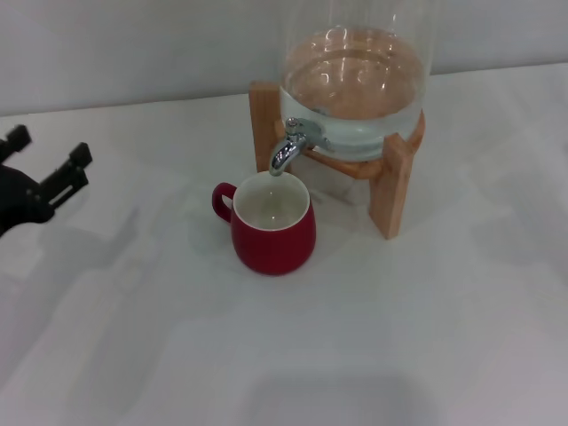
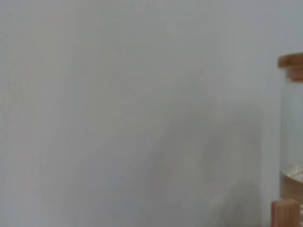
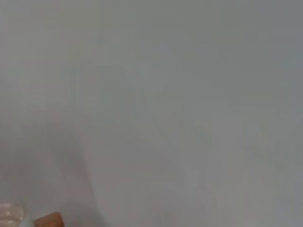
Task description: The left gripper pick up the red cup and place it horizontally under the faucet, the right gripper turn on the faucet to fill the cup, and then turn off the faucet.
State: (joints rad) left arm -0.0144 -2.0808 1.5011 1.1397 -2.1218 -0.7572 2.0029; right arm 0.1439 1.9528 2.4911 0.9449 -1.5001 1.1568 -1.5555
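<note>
The red cup [image 1: 273,224] stands upright on the white table [image 1: 373,337] directly under the faucet [image 1: 287,149] of the glass dispenser [image 1: 355,80], while the left gripper [image 1: 49,169], fingers apart and empty, hovers well left of the cup.

The left hand [image 1: 51,167] is a matte black jointed claw with blocky, square-ended fingertips [image 1: 81,154].
</note>
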